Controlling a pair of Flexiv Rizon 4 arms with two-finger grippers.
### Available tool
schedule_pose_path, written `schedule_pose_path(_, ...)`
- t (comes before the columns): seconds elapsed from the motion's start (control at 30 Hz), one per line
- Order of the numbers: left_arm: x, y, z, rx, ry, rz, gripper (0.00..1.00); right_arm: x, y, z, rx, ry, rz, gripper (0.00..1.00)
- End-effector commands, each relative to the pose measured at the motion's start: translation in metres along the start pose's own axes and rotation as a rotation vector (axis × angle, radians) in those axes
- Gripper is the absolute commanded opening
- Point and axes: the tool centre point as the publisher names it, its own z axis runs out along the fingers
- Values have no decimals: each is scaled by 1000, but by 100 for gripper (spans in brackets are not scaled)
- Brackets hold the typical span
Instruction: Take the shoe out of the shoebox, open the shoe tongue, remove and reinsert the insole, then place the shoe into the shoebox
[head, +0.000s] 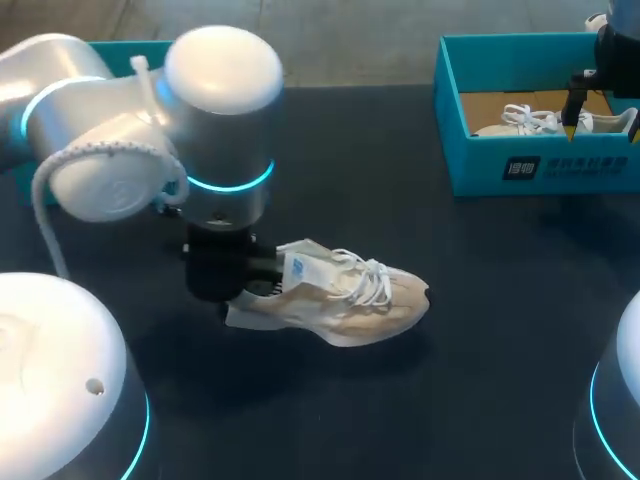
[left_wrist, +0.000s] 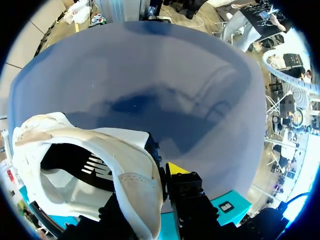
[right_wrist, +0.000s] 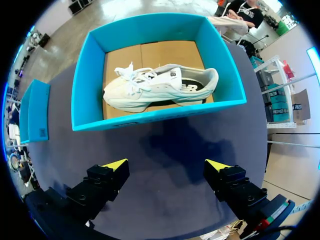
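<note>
While left gripper (left_wrist: 150, 186) clamps its heel, cream lace-up sneaker (head: 352, 298) hangs above dark table (head: 400, 200); right gripper (right_wrist: 167, 167) gapes before turquoise shoebox (right_wrist: 150, 118).

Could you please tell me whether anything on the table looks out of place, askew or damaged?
Nothing looks damaged or spilled. The shoe above the table has its tongue flipped up and its heel wall pinched in the left gripper, which suits the job. A second shoe sits upright in the shoebox.
</note>
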Motion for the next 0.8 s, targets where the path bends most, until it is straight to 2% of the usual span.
schedule_pose_path(0.03, -27, -1, 14, 7, 72, 0, 0, 0, -1, 0, -2, 0, 1, 100)
schedule_pose_path(0.4, -41, -14, 41, 34, 93, -17, 0, 0, -1, 0, -2, 0, 1, 100)
schedule_pose_path(0.8, -58, -18, 55, 9, 90, -7, 0, 0, -1, 0, -2, 0, 1, 100)
